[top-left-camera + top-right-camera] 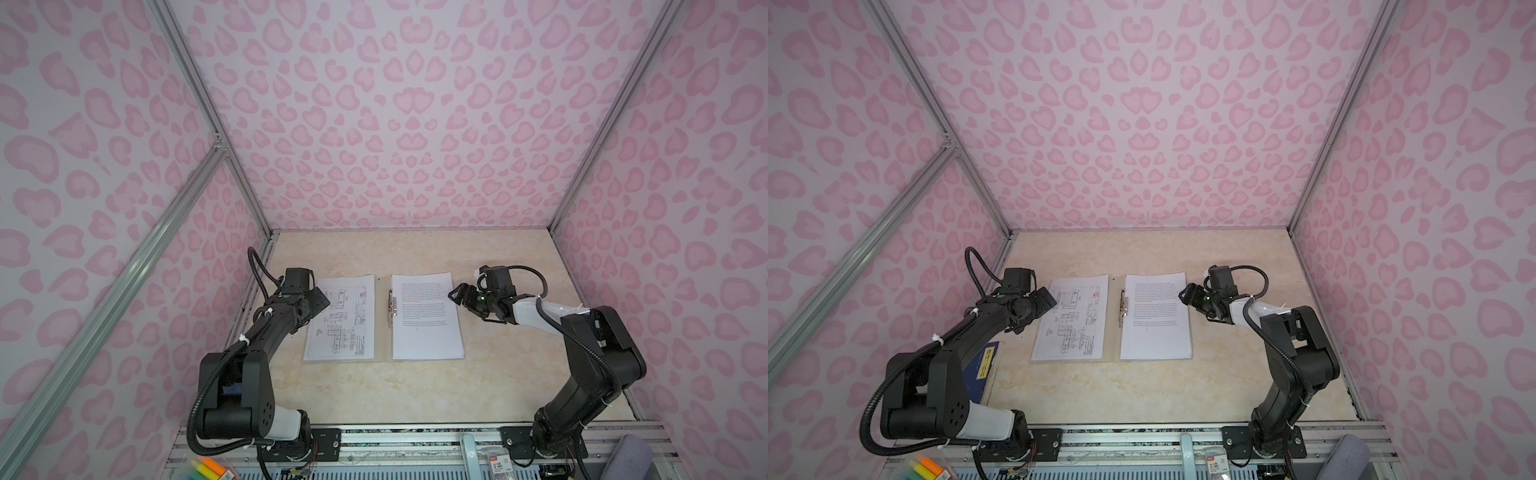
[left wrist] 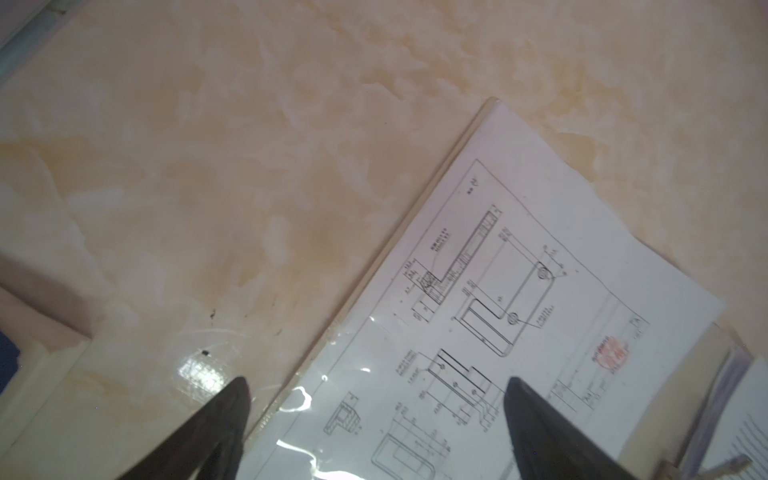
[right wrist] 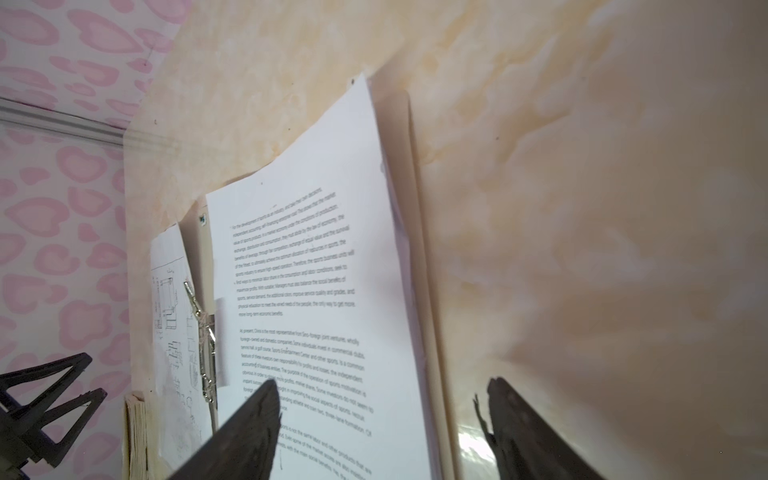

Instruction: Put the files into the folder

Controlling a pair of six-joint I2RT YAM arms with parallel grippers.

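The folder point(image 1: 381, 332) point(image 1: 1116, 332) lies open and flat mid-table, with a metal clip point(image 1: 392, 305) point(image 3: 203, 345) at its spine. On its left leaf lies a files sheet with line drawings point(image 1: 340, 324) point(image 2: 519, 270) under a glossy clear cover. On the right leaf sits a stack of printed text files point(image 1: 426, 328) point(image 3: 316, 291). My left gripper point(image 1: 322, 299) point(image 2: 376, 384) is open, straddling the left leaf's outer edge. Over the text stack's outer edge my right gripper point(image 1: 457, 293) point(image 3: 380, 386) hangs open, holding nothing.
A dark blue book with a yellow label point(image 1: 985, 361) lies at the table's left edge under my left arm. Highlighters point(image 1: 212, 467) sit below the front rail. Pink patterned walls enclose the table on three sides.
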